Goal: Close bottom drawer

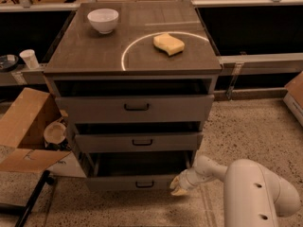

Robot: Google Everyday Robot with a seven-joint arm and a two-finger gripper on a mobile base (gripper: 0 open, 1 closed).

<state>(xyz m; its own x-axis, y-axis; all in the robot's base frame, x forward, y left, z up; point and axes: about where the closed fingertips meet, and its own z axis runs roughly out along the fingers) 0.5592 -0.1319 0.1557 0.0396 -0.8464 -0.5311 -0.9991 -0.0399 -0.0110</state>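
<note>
Far left, a white paper cup (29,58) stands on a low ledge beside the cabinet, with a dark round dish (6,63) next to it at the edge of view. Below them an open cardboard box (24,129) sits on the speckled floor (246,131), its flaps spread, right against the cabinet's left side. A black stand leg (29,203) slants across the floor in front of it.

The cabinet's dark tabletop (80,53) carries a white bowl (103,20) near the back left corner. A thin white circle (127,51) is marked on the surface, and a yellow sponge (168,44) lies just inside the ring's far edge.

All three drawers stand ajar. The top drawer (94,109) and the middle drawer (109,142) each show a dark gap above their fronts. The bottom drawer (113,182) sticks out farthest, its grey inside open to view and its small dark bar handle (144,184) facing me.

The end effector (180,185) is low down at the right end of the bottom drawer's front panel, touching it or just beside it; whether it is spread or pressed together I cannot tell. Behind it the white arm (251,193) bulks out toward the lower right corner. A second cardboard box (296,94) pokes in at the right edge.
</note>
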